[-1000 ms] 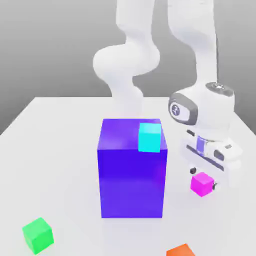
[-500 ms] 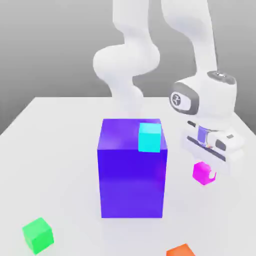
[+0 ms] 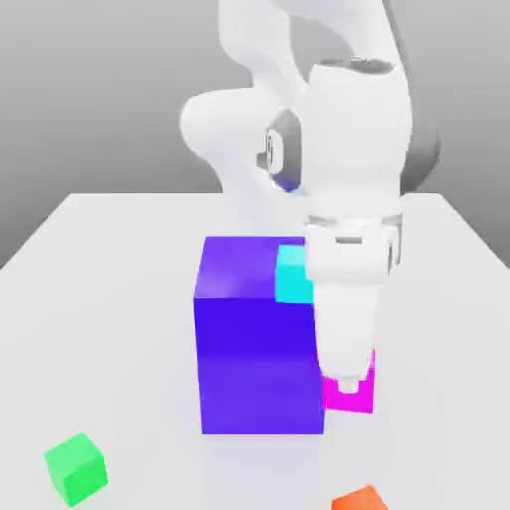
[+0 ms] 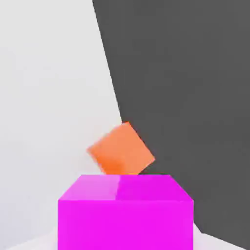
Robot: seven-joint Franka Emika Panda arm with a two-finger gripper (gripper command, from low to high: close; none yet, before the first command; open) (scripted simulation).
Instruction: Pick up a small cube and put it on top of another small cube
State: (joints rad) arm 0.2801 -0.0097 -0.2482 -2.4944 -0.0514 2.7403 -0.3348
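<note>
Pinching small plain magenta-pink cube [image 3: 351, 395]: white two-finger gripper [image 3: 346, 386], clear above the pale grey worktop [image 3: 120, 299], beside the big blue-purple block [image 3: 261, 339]. Cube faces level, equal-sided, no long axis. Small bright green cube [image 3: 76, 467] well apart.

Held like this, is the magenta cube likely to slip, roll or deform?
The magenta cube looks rigid, with flat faces, so it probably won't deform or roll. Its plain, smooth faces might let it slip, though the shut gripper seems to hold it squarely.
</note>
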